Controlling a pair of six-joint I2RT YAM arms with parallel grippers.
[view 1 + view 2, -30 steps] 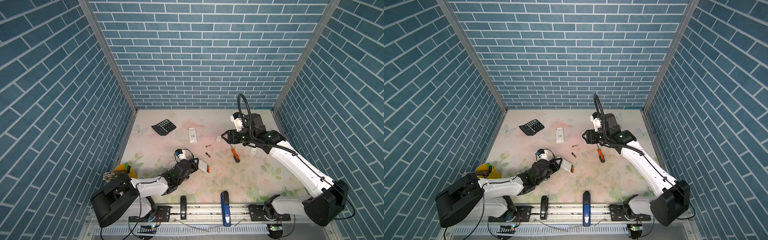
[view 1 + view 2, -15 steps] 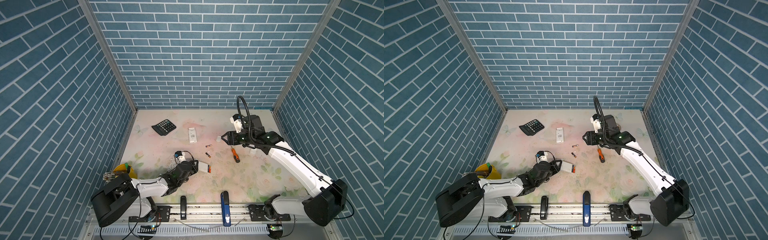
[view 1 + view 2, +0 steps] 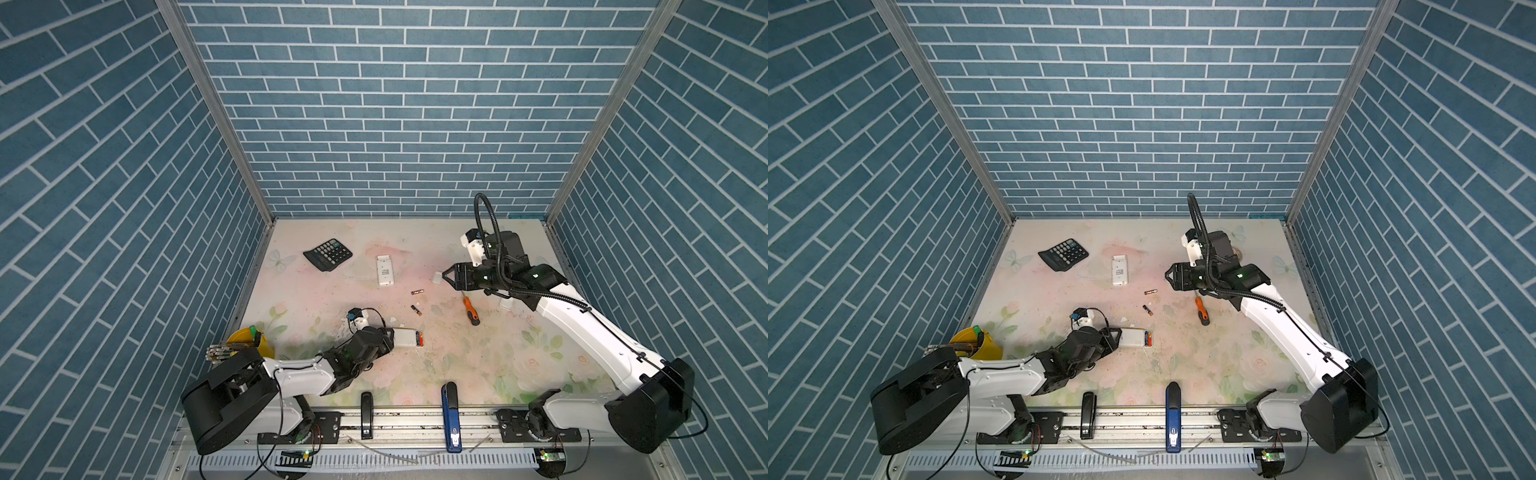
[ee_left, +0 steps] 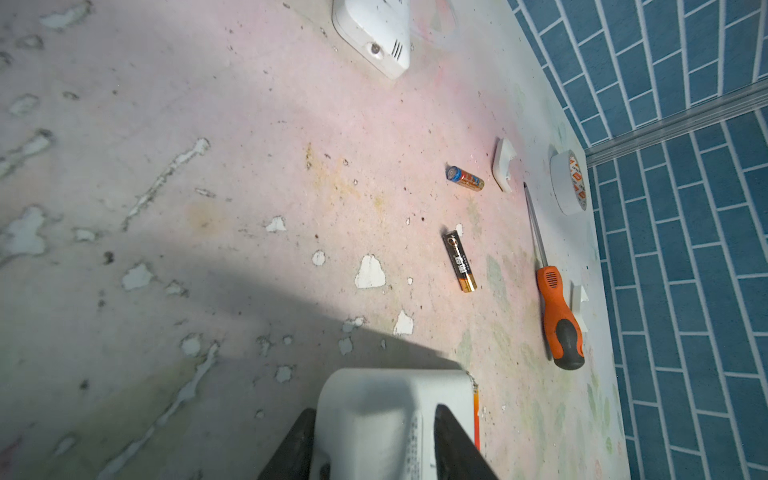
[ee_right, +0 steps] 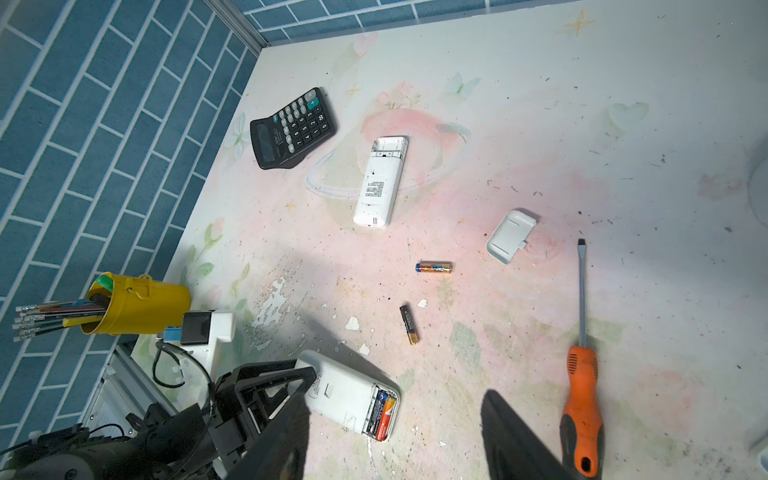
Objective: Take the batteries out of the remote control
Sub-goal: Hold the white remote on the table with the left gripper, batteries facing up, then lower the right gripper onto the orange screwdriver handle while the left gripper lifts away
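left gripper (image 4: pixel 376 419) straddles the near remote (image 5: pixel 340 392) at 6 o'clock; i can't tell if it clamps. right gripper (image 3: pixel 446 276) wide, empty. two batteries (image 5: pixel 383 411) sit in the remote's bay, 3 o'clock end. i'd pin the body and lift one at a time.

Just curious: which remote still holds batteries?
The remote at the left claw: batteries show in its open end. The far remote by the calculator looks empty.

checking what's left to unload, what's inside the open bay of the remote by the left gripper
Two batteries lie side by side in the remote, one dark, one orange. Anything beneath them is covered.
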